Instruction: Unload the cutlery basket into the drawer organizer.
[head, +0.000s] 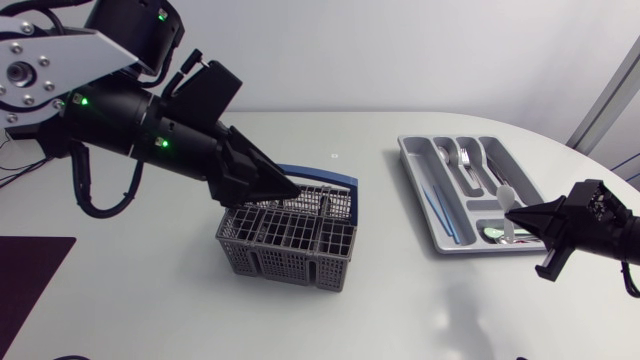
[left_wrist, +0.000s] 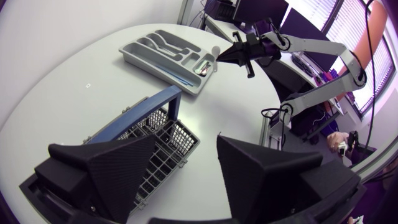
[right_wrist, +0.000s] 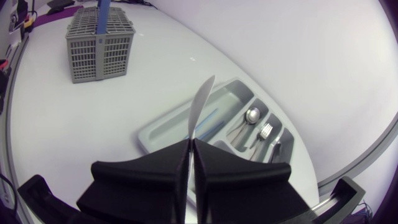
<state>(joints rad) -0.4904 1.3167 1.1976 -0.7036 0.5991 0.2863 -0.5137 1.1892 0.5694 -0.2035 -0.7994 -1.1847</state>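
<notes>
A grey cutlery basket (head: 285, 250) with a blue handle (head: 330, 180) stands mid-table. My left gripper (head: 290, 186) hovers over its top, near the handle, open and with nothing between the fingers (left_wrist: 124, 168); the left wrist view has the basket (left_wrist: 171, 146) just under and ahead of them. The grey drawer organizer (head: 416, 180) lies to the right. At its near right corner my right gripper (head: 512, 213) is shut on a white spoon-like utensil (head: 507, 196). In the right wrist view the utensil (right_wrist: 200, 109) sticks out ahead of the fingers over the organizer (right_wrist: 148, 138).
Spoons and a fork (head: 468, 160) lie in the organizer's compartments, thin blue sticks (head: 440, 210) in its long slot and a greenish item (head: 495, 233) in the small end slot. A dark mat (head: 25, 280) covers the table's front left corner.
</notes>
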